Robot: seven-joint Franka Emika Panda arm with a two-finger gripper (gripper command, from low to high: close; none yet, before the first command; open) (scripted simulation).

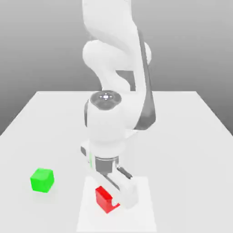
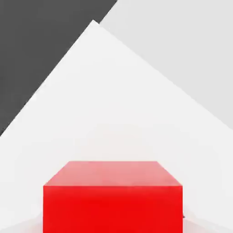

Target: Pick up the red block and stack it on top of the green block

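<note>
White surface (image 1: 191, 136) spreads under everything in the exterior view, pale and bare around the arm, with a slightly brighter rectangular patch at the near edge below the claw. Next in bulk comes the white Panda arm (image 1: 111, 123), which rises at the far side, folds over and reaches down toward the near edge, its wrist pointing at the surface. At its end the claw (image 1: 113, 193) sits low, right down at the surface, with one white finger (image 1: 125, 189) plain to see on the side of the red block toward the exterior view's right. The claw is drawn in narrow around the red block (image 1: 105, 199), which sits between its fingers; the block rests on the bright patch, near the front edge and a little toward the exterior view's left of the arm's wrist. In the hand view the red block (image 2: 113, 200) looms close, its top face and one side face showing, squarely in line with the camera. Smallest and off on its own, the green block (image 1: 42, 180) stands on the surface toward the exterior view's left, well apart from the red block and from the claw, with nothing on top of it.
</note>
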